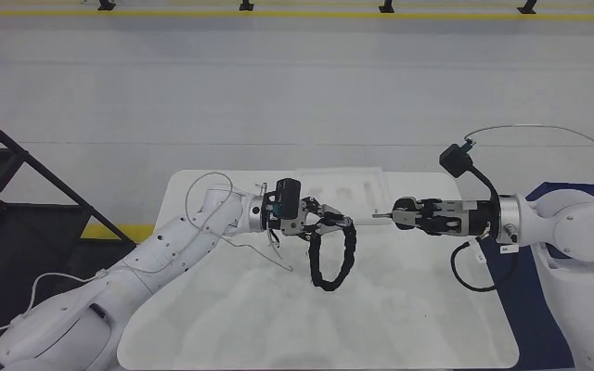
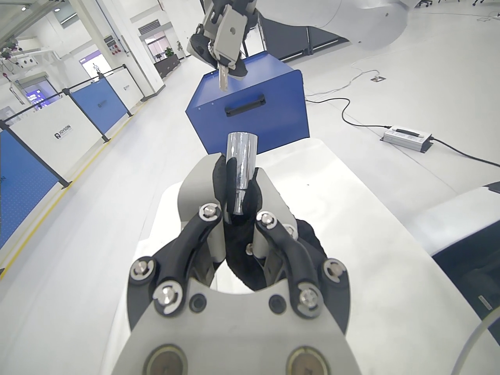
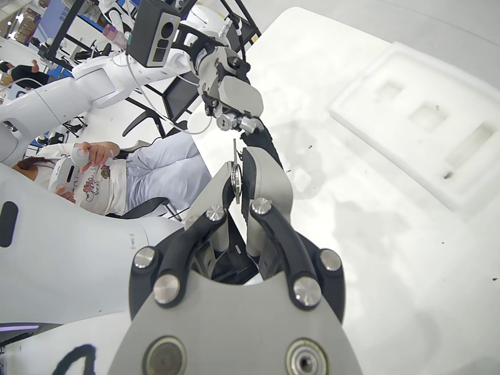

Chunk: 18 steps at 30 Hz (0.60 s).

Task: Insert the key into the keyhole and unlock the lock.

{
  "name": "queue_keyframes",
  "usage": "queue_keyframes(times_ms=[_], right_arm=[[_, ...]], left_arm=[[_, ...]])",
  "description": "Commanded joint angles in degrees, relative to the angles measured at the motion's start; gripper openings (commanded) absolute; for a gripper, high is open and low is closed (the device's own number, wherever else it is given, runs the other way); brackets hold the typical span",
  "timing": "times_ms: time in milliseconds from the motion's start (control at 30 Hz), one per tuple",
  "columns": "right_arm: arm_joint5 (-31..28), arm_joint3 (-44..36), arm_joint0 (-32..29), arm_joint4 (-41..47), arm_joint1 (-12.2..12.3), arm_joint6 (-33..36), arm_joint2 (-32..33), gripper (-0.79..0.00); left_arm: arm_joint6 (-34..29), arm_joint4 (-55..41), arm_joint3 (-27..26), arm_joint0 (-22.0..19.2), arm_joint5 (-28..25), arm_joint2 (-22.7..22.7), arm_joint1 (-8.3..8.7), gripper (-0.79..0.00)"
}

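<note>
Above the middle of the surface (image 1: 408,315), the two arms face each other, tips close but apart. From the top view, the left gripper (image 1: 336,223) pinches the lock (image 1: 346,223), and the lock's black cable (image 1: 331,264) hangs in a loop toward the near edge. Opposite it, the right gripper (image 1: 397,214) is clamped on the key (image 1: 380,215), blade aimed at the lock with a small gap between them.

Over to the left wrist view: the lock is a chrome cylinder sticking out past the fingers (image 2: 195,189). The cable is bunched between them and hides the cylinder's lower end. The key hangs beyond it in the other arm's grip, blade toward the cylinder, not in it.

That view cannot give the keyhole (image 3: 224,122), but the right wrist view does. The round slot looks back from the held lock, and the key sits edge-on, its tip near the slot but outside. The right arm's own fingers (image 3: 269,181) cover most of the key's head.

Around them, a white foam tray (image 1: 357,188) with three recesses lies along the far edge. A blue box (image 2: 273,118) with a black handle stands on the floor off the right edge, and a power brick (image 2: 408,138) lies on the floor near it.
</note>
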Motion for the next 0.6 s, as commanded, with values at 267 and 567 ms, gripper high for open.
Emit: queue_keyframes(times_ms=[267,567], right_arm=[[-0.05,0.03,0.04,-0.02,-0.01,0.04,-0.03,-0.785],[0.09,0.00,-0.10,-0.16,-0.01,-0.30,-0.07,-0.785]], left_arm=[[2.28,0.26,2.52,-0.49,1.34,0.93,-1.73,-0.785],[2.28,0.26,2.52,-0.49,1.34,0.93,-1.73,-0.785]])
